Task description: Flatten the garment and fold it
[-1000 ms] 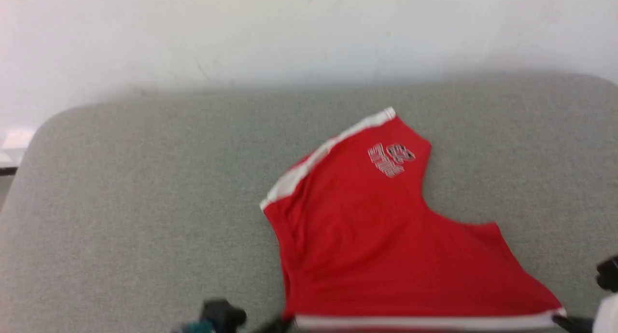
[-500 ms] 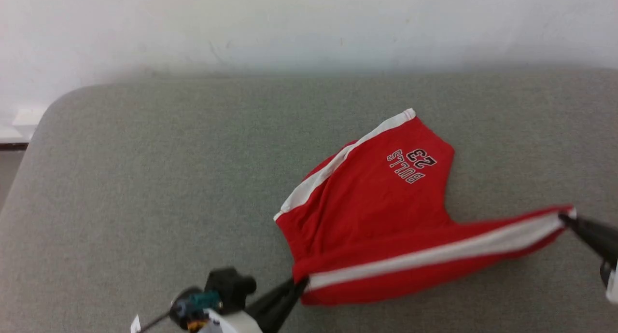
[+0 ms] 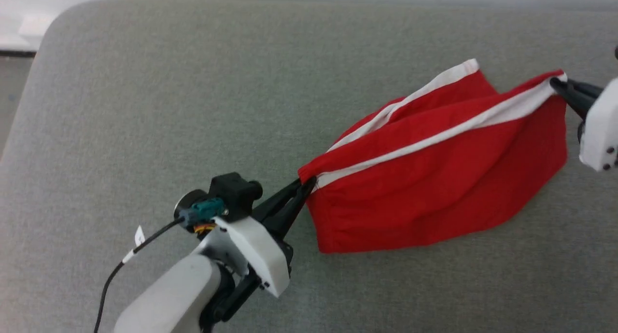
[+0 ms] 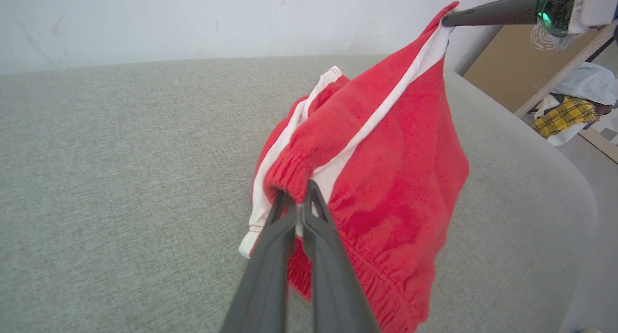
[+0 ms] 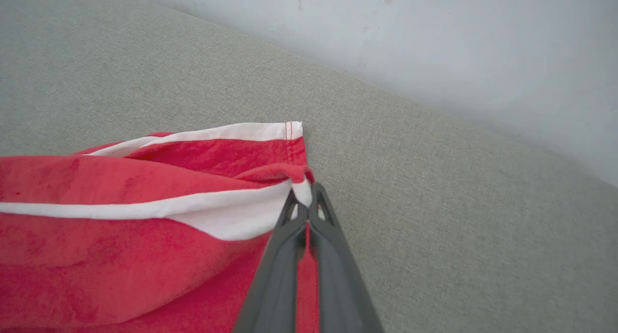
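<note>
The garment [image 3: 434, 169], bright red shorts with white side stripes, is folded over itself on the grey cushion. One leg is lifted and stretched between both grippers, its stripe running along the raised top edge. My left gripper [image 3: 306, 183] is shut on the gathered waistband end, seen close in the left wrist view [image 4: 297, 198]. My right gripper [image 3: 555, 82] is shut on the hem corner at the stripe, also seen in the right wrist view [image 5: 304, 190]. The other leg's white-striped edge [image 5: 217, 132] lies on the cushion beneath. The printed side is hidden.
The grey cushion [image 3: 145, 106] has a rounded far-left corner and a white wall [image 5: 434, 34] behind it. In the left wrist view the cushion's right edge [image 4: 574, 178] drops off, with a wooden shelf holding a yellow plaid cloth [image 4: 565, 118] beyond.
Both grippers have carried the near leg up and over toward the far leg, covering the print. The head view has also tilted downward.
</note>
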`<state>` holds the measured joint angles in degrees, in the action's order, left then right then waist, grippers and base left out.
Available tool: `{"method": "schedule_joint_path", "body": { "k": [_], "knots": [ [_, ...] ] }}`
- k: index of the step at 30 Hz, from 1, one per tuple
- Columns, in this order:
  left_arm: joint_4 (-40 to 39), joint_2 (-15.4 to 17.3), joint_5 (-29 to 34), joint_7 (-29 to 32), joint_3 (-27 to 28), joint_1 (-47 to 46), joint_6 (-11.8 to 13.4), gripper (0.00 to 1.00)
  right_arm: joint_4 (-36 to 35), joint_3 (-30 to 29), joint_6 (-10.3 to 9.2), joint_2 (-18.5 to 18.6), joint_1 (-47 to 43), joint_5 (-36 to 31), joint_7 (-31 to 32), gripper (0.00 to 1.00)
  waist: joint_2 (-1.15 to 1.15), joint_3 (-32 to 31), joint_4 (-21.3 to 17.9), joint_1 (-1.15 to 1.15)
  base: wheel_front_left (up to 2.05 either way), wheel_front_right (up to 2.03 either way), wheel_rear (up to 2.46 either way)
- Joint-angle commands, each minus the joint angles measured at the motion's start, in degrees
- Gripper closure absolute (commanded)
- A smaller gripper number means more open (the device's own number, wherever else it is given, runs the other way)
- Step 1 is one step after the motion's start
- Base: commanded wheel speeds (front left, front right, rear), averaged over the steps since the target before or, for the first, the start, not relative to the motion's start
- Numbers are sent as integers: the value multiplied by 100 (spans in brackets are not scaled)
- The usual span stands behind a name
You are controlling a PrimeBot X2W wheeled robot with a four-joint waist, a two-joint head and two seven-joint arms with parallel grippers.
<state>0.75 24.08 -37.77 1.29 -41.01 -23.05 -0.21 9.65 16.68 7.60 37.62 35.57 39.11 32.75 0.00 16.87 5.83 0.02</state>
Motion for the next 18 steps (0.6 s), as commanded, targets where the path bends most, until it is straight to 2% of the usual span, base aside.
{"method": "schedule_joint_path", "body": {
  "k": [1,8,16,17,18],
  "knots": [
    [126,-71,74,-26,-4,-165,-37,100,183,127,-11,-60,233,-113,-23,100,0,530,462,-2,0,0,0],
    [752,-405,136,-184,-20,-566,-53,100,1340,802,-11,-125,1173,-417,-379,100,0,828,695,-2,0,0,0],
    [1110,-610,162,-344,-80,-745,-115,100,2262,1133,-11,-204,1678,-527,-971,100,0,927,803,-2,0,0,0],
    [1155,-641,162,-366,-88,-763,-120,79,2362,1186,-11,-223,1717,-537,-1065,88,0,927,807,-2,0,0,0],
    [1195,-671,171,-399,-96,-783,-123,0,2453,1248,-11,-247,1743,-534,-1146,0,0,920,805,-2,0,0,0]
  ]
}}
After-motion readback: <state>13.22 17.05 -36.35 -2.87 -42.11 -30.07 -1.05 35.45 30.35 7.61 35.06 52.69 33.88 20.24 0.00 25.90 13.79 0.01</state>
